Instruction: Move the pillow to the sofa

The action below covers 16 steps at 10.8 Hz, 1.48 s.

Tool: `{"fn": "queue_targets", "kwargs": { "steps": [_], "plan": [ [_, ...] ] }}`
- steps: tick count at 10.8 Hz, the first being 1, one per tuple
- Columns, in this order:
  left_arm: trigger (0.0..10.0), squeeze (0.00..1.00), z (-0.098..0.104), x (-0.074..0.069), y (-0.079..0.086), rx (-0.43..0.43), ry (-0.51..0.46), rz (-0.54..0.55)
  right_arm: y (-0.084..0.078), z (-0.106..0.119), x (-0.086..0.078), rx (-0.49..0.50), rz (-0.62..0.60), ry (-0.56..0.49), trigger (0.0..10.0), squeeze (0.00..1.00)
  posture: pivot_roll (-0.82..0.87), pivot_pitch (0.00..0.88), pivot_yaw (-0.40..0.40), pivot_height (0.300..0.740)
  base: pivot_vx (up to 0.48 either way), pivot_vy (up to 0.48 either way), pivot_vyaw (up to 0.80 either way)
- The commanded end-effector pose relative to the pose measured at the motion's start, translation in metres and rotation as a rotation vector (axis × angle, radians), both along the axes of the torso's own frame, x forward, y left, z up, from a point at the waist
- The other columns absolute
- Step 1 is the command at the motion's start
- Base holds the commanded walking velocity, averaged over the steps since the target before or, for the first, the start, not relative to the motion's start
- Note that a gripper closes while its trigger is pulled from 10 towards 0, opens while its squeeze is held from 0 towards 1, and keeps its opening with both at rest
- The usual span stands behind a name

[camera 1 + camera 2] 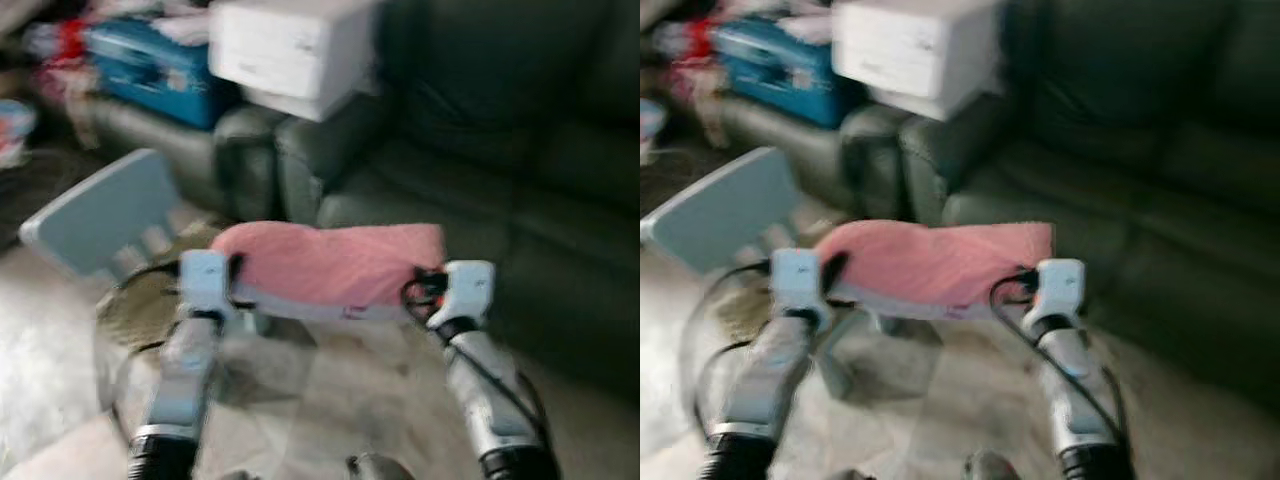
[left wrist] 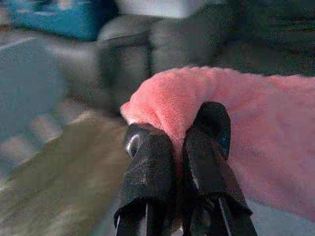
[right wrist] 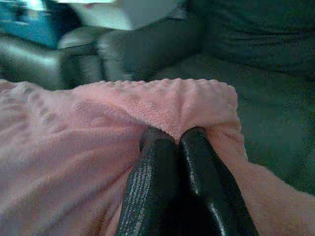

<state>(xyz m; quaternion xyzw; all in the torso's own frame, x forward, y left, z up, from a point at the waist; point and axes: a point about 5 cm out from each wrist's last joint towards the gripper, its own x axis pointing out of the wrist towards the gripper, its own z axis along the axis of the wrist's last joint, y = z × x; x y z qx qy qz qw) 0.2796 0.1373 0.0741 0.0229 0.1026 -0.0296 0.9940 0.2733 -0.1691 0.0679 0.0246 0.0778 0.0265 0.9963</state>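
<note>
A pink fleece pillow (image 1: 335, 262) with a pale grey underside hangs in the air between my two arms, in front of the dark green sofa (image 1: 520, 190). My left gripper (image 2: 179, 142) is shut on the pillow's left end, its black fingers (image 2: 147, 167) pinching the pink cloth. My right gripper (image 3: 172, 140) is shut on the pillow's right end, fingers (image 3: 202, 162) pressed together over a fold. The sofa's seat (image 1: 1140, 250) lies just beyond and to the right of the pillow. All views are blurred.
A white box (image 1: 290, 50) rests on the sofa's armrest. A blue case (image 1: 150, 65) and bright clutter lie on a second dark sofa at the far left. A pale blue chair stands left of the pillow. Light floor (image 1: 340, 390) lies below my arms.
</note>
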Motion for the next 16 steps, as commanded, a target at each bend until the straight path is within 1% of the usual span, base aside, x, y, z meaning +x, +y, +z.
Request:
{"fn": "queue_targets", "kwargs": {
  "steps": [1, 3, 4, 5, 6, 8, 9, 10, 11, 12, 14, 16],
  "plan": [
    [10.0, 0.0, 0.01, 0.002, 0.004, 0.008, -0.051, 0.0, 0.002, 0.005, 0.003, 0.003, 0.005, -0.021, 10.0, 0.0, -0.04, 0.0, -0.002, 0.74, 0.0, 0.0, -0.8],
    [10.0, 0.0, 0.011, 0.002, 0.005, 0.008, -0.066, -0.009, 0.003, 0.005, 0.004, 0.005, 0.005, -0.022, 10.0, 0.0, -0.03, 0.0, -0.002, 0.74, 0.0, 0.0, -0.8],
    [10.0, 0.0, 0.013, 0.001, 0.006, -0.025, -0.093, -0.051, 0.003, 0.005, 0.003, 0.005, 0.005, -0.021, 10.0, 0.0, -0.03, 0.0, -0.002, 0.74, 0.0, 0.0, -0.8],
    [10.0, 0.0, 0.012, 0.002, 0.011, 0.026, -0.099, -0.028, 0.003, 0.005, 0.004, 0.006, 0.005, -0.021, 10.0, 0.0, -0.03, 0.0, -0.002, 0.74, 0.0, 0.0, -0.8],
    [10.0, 0.0, 0.011, 0.002, 0.012, 0.011, -0.084, -0.024, 0.004, 0.005, 0.004, 0.008, 0.006, -0.022, 10.0, 0.0, -0.03, 0.0, -0.002, 0.74, 0.0, 0.0, -0.8],
    [10.0, 0.0, 0.013, 0.002, 0.008, -0.01, -0.094, -0.068, 0.004, 0.006, 0.005, 0.006, 0.006, -0.026, 10.0, 0.0, -0.03, 0.0, -0.002, 0.74, 0.0, 0.0, -0.8],
    [10.0, 0.0, 0.013, 0.001, 0.004, -0.039, -0.092, -0.1, 0.003, 0.006, 0.005, 0.005, 0.003, -0.03, 10.0, 0.0, -0.03, 0.0, -0.002, 0.74, 0.0, 0.0, -0.8],
    [10.0, 0.0, 0.014, 0.001, 0.002, -0.051, -0.096, -0.115, 0.003, 0.007, 0.005, 0.004, 0.003, -0.032, 10.0, 0.0, -0.03, 0.0, -0.002, 0.74, 0.0, 0.0, 0.0],
    [10.0, 0.0, 0.015, 0.0, -0.001, -0.074, -0.095, -0.135, 0.003, 0.007, 0.004, 0.001, 0.008, -0.036, 10.0, 0.0, -0.03, 0.0, -0.002, 0.74, 0.289, 0.0, 0.0],
    [10.0, 0.0, 0.015, 0.0, -0.001, -0.079, -0.099, -0.144, 0.003, 0.007, 0.004, 0.005, 0.007, -0.034, 10.0, 0.0, -0.03, 0.0, -0.002, 0.74, 0.319, 0.0, 0.0],
    [10.0, 0.0, 0.015, -0.001, -0.002, -0.098, -0.095, -0.155, 0.003, 0.006, 0.004, 0.006, 0.005, -0.03, 10.0, 0.0, -0.04, 0.0, -0.001, 0.74, 0.369, 0.0, -0.65],
    [10.0, 0.0, 0.015, -0.002, -0.004, -0.102, -0.09, -0.163, 0.004, 0.006, 0.003, 0.007, 0.007, -0.031, 10.0, 0.0, -0.04, 0.0, 0.0, 0.74, 0.368, 0.0, 0.0]
  ]
}}
